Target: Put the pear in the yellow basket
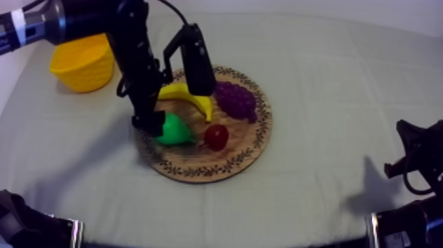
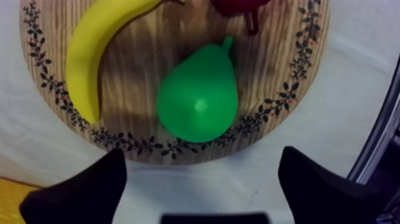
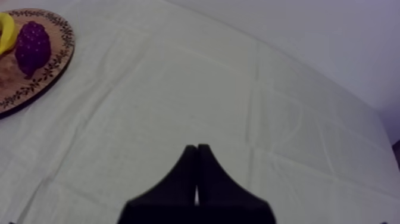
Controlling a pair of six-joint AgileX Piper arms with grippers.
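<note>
Since likely light, stiff and slick, wants gripping across the broad belly of the pear [image 2: 197,98] by the wide-spread left gripper [image 2: 202,164], right gripper [image 3: 197,148] pinched together.

- board [image 2: 280,53]: wood, grain visible, matt; dark printed leaf pattern on rim.
- pear [image 2: 199,98]: smooth, plastic-looking, soft sheen.
- banana [image 2: 89,53]: smooth, satin finish.
- grapes [image 1: 235,99]: bumpy surf., slight gloss.
- small red fruit [image 1: 216,136]: smooth, glossy.
- basket [image 1: 82,69]: plastic-looking, textured wall, matt.
- cloth [image 3: 238,107]: fabric, matt, w/ fold creases.
- left gripper [image 2: 202,154]: fingers matt black.
</note>
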